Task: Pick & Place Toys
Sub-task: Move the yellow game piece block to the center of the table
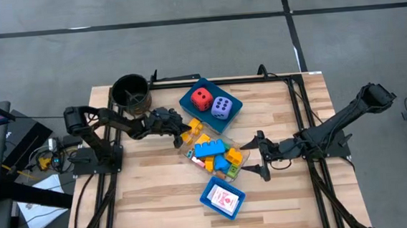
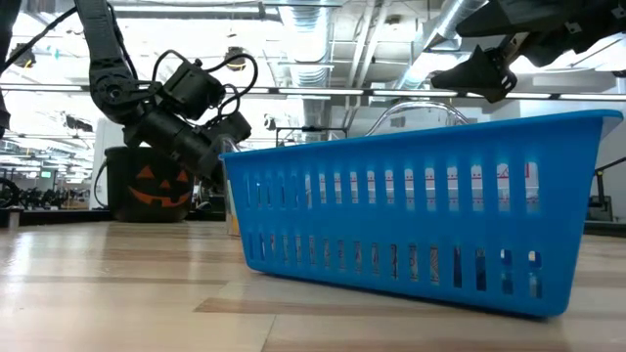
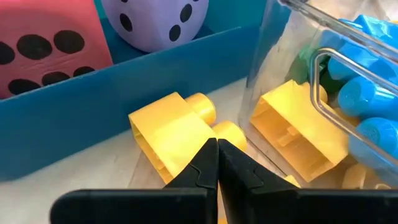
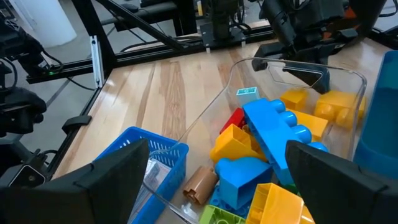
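Two dice, red [image 1: 201, 97] and lavender [image 1: 221, 107], sit side by side in my blue tray [image 1: 233, 109], and lots of bricks [image 1: 213, 154] fill the clear box [image 1: 244, 163] next to it. My left gripper [image 1: 179, 136] is squeezed tight with nothing in it, its tips right at a yellow brick [image 3: 171, 129] on the table [image 1: 152, 197] between tray and box. My right gripper [image 1: 254, 156] is wide open and empty, at the box's other side.
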`<state>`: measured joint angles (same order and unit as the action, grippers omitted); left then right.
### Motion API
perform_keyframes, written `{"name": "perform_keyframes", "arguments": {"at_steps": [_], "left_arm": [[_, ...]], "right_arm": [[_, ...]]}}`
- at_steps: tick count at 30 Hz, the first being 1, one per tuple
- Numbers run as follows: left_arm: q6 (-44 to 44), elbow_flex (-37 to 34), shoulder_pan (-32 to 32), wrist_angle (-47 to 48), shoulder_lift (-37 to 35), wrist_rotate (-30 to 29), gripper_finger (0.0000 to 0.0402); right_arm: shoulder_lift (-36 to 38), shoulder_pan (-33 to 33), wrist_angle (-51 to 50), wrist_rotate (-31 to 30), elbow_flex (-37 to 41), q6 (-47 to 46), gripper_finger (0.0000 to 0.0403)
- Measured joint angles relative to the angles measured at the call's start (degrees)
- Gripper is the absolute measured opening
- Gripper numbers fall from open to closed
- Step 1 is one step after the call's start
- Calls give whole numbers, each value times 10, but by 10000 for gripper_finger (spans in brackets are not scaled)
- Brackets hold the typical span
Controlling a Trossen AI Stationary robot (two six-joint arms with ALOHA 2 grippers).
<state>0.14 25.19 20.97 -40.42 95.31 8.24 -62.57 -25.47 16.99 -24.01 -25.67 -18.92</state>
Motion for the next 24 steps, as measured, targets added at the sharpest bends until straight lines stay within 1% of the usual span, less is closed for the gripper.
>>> {"name": "perform_keyframes", "arguments": {"at_steps": [8, 11, 15, 17, 20, 24], "left_arm": [[0, 0, 0, -9, 3, 0, 0], [1, 6, 0, -14, 25, -1, 0], [-1, 34, -1, -27, 71, -3, 0], [-1, 42, -1, -24, 81, -5, 0], [0, 44, -1, 3, 73, -7, 0], [0, 38, -4, 77, 25, -21, 0]], "right_arm": [[0, 0, 0, 0, 0, 0, 368], [0, 0, 0, 0, 0, 0, 368], [0, 0, -1, 0, 0, 0, 368], [0, 0, -3, 0, 0, 0, 368], [0, 0, -8, 0, 0, 0, 368], [0, 0, -16, 2, 0, -1, 368]]}}
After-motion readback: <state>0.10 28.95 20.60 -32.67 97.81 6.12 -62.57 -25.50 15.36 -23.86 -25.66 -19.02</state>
